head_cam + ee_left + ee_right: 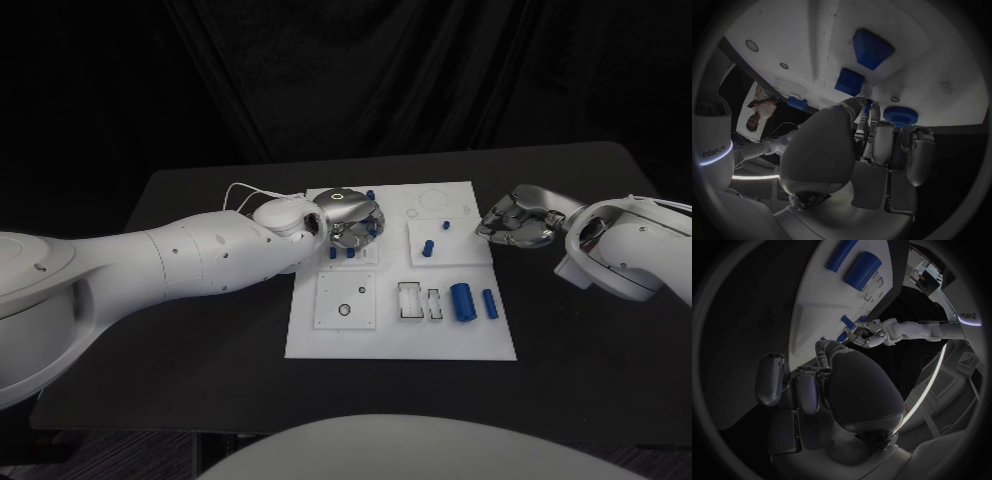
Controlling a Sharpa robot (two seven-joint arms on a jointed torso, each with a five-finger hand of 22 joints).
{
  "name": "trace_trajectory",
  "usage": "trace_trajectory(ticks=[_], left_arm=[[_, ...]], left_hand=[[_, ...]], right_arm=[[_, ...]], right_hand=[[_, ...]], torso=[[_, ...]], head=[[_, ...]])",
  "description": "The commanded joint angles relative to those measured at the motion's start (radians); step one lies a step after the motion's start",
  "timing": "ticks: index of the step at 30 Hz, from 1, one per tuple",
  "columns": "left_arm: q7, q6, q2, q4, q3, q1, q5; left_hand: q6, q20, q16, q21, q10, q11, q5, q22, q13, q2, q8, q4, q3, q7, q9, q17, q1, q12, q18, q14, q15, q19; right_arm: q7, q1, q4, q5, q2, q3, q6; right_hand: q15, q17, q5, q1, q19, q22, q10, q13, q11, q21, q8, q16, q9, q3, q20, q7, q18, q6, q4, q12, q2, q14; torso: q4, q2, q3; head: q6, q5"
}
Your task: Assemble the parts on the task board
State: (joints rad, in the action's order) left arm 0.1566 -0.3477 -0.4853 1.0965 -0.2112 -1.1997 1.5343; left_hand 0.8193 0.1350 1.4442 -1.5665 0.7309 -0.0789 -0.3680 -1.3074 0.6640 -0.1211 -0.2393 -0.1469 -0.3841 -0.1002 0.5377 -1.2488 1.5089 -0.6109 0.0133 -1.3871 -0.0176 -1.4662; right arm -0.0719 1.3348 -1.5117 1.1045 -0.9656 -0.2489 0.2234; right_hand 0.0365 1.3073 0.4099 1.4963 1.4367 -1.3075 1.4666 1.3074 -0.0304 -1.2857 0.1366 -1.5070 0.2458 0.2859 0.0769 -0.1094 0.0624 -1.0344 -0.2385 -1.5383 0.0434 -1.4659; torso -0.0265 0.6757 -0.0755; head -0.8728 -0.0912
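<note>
Reaching in from my left, my left hand (351,217) hangs over the far left part of the white rectangular task board (401,340), palm down, fingers (918,152) curled toward the board; whether they pinch anything I cannot tell. My right hand (518,217) hovers above the black desk (202,370) just off the board's far right edge, fingers curled in, holding nothing I can see. On the board's near right I count two blue cylinders lying side by side, a thick one (462,301) and a thin one (490,303), long axes running toward and away from me. Three small blue pegs (430,245) sit farther back. Beneath my left hand lie two blue blocks (872,48) and a blue toothed disc (900,115).
</note>
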Motion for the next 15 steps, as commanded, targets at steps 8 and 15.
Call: trace_trajectory(ticks=[8, 15], left_arm=[[0.040, -0.043, -0.004, 0.005, 0.001, 0.004, 0.008], [0.045, -0.118, -0.029, 0.019, 0.001, 0.004, 0.008]], left_hand=[[0.108, -0.022, 0.010, -0.004, 0.109, 0.035, 0.005, -0.263, -0.054, 0.030, -0.031, 0.038, -0.001, 0.003, 0.012, -0.019, 0.006, 0.027, -0.013, -0.027, 0.040, -0.105], [0.125, -0.031, 0.010, -0.004, 0.145, 0.033, 0.002, -0.263, -0.082, 0.031, -0.022, 0.054, -0.001, -0.002, 0.010, -0.025, 0.009, 0.051, -0.013, -0.037, 0.037, -0.105]], right_arm=[[-0.026, -0.003, 0.000, 0.001, 0.001, 0.001, -0.010], [-0.026, -0.003, -0.002, 0.001, -0.001, 0.001, -0.010]], right_hand=[[-0.003, 0.199, 0.007, 0.001, 0.000, -0.175, 0.060, 0.228, -0.002, 0.003, 0.006, 0.001, 0.001, 0.004, 0.000, 0.001, 0.005, -0.002, 0.002, -0.002, -0.004, -0.078], [-0.003, 0.198, 0.007, 0.001, -0.001, -0.174, 0.059, 0.227, -0.002, 0.005, 0.006, 0.003, 0.001, 0.005, -0.001, 0.000, 0.005, -0.001, 0.003, -0.001, -0.004, -0.077]], torso=[[0.0001, 0.000, -0.0007], [0.0000, -0.001, -0.0006]], head=[[0.000, 0.000], [0.000, 0.006]])
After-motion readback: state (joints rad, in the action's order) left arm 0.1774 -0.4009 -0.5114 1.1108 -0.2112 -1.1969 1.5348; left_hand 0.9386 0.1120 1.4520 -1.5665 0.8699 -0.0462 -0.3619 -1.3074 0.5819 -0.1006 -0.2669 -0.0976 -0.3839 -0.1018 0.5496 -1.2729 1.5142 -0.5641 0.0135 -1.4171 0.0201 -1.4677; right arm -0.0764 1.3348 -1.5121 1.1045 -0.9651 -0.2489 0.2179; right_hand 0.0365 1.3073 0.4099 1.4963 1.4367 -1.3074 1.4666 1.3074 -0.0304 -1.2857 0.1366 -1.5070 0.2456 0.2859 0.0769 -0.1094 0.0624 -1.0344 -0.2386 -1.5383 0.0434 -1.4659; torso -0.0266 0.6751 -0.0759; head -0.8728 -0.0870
